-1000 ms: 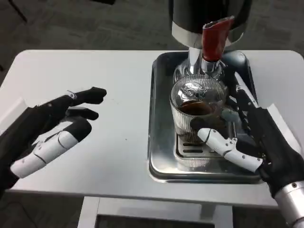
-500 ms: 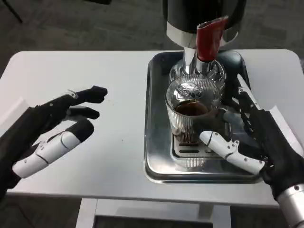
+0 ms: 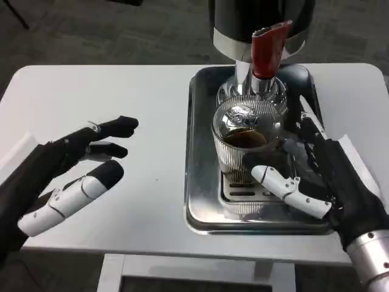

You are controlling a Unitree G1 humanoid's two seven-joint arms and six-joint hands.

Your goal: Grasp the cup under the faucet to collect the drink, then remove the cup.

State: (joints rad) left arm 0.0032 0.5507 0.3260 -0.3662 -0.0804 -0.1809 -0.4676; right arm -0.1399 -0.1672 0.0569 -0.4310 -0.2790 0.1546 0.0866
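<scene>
One white table, steel tray, grey carpet

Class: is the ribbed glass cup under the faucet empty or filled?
Partly filled: dark liquid shows inside the cup, below its rim.

A single head view looks steeply down, fairly close, on the white table, seemingly tilted slightly forward.

one ribbed glass cup, holding dark drink. one metal tray. one dispenser, with one red tap lever and one faucet. one white table. two hands: left hand, right hand.
</scene>
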